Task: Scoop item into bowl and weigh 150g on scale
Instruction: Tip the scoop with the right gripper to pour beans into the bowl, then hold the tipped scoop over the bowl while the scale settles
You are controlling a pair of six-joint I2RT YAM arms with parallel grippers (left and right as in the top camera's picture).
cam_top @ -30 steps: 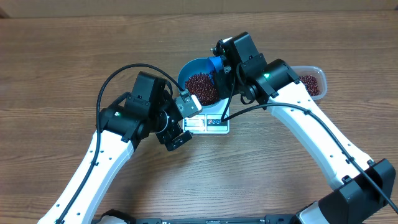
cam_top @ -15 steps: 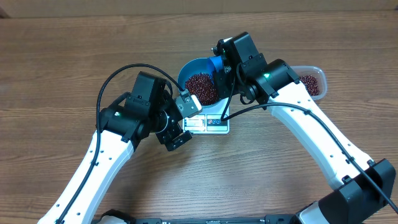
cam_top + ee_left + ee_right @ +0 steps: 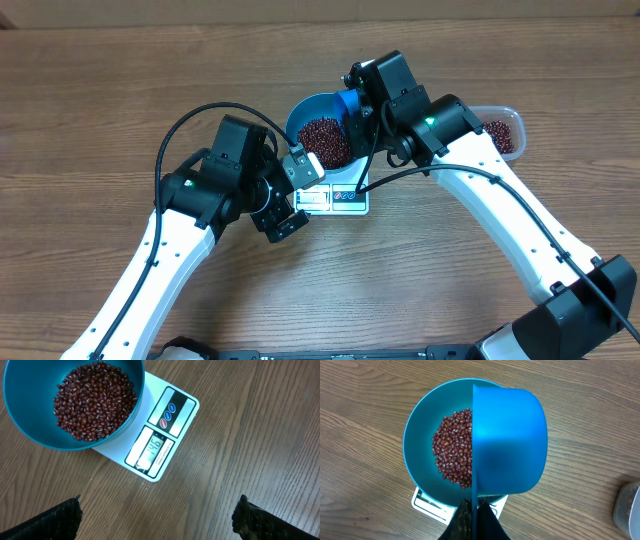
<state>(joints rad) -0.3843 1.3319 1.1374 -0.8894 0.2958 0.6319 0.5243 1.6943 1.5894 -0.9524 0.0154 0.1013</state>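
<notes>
Holding the scoop (image 3: 507,440) tipped over the bowl (image 3: 305,108) on the scale (image 3: 340,197) at frame centre, right end effector (image 3: 475,510) clamped on its handle, left end effector (image 3: 160,520) hanging wide open; trickling beans (image 3: 325,140) gently, watching the display (image 3: 151,447), avoiding overshoot

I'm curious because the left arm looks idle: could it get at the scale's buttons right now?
Probably yes. The left gripper hangs open beside the scale, at its button edge, nothing between; the bowl and the scoop in the right gripper sit over its other end.
</notes>
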